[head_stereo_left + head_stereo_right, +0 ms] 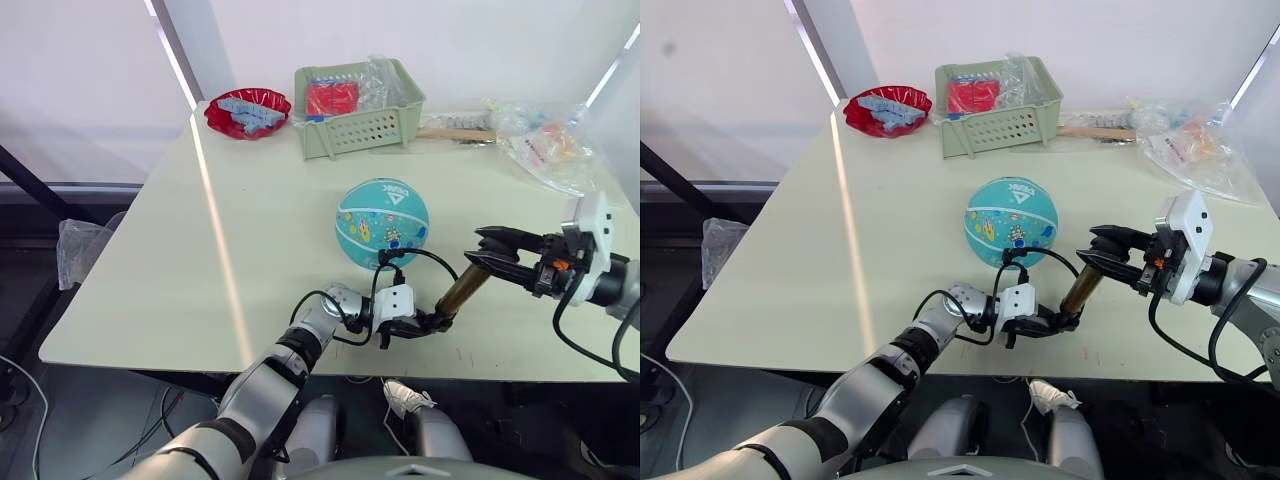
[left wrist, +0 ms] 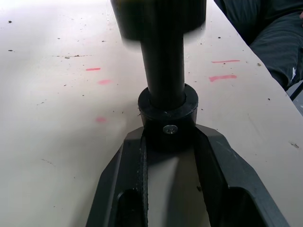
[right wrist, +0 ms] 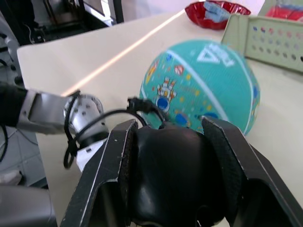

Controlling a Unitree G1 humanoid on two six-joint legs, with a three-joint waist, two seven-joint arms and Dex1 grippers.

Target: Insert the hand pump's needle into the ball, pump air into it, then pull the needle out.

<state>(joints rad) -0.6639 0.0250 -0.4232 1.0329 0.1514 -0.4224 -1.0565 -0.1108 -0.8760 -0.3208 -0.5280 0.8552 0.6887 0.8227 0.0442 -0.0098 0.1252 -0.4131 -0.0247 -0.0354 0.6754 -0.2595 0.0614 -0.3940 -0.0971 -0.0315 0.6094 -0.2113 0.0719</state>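
My left gripper (image 1: 428,323) is clamped on the black lower end of the pump (image 1: 462,289), low over the bench (image 1: 250,250). My right gripper (image 1: 484,258) is closed around the pump's black handle at the upper end, so the bronze barrel slants between the two. The ball (image 1: 382,223) sits on the bench just beyond both, with the black hose (image 1: 415,254) looping from the pump to its near side.
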